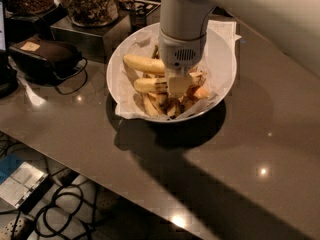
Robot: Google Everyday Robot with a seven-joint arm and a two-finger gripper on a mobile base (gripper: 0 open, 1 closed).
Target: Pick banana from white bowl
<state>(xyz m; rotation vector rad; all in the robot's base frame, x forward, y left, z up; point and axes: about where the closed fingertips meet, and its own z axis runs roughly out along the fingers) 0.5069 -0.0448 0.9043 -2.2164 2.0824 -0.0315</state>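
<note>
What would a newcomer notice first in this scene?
The thick white arm reaches straight down into the white bowl mid-table. Its claw is low among the fruit, right at a long banana. Behind the bowl, at upper left, stand glass jars of snacks.

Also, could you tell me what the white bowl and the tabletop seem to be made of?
The white bowl looks like glazed ceramic, possibly plastic: smooth, glossy wall. The tabletop looks like polished stone or laminate: its grey-brown surface mirrors light spots. The gripper sits low inside the bowl.
</note>
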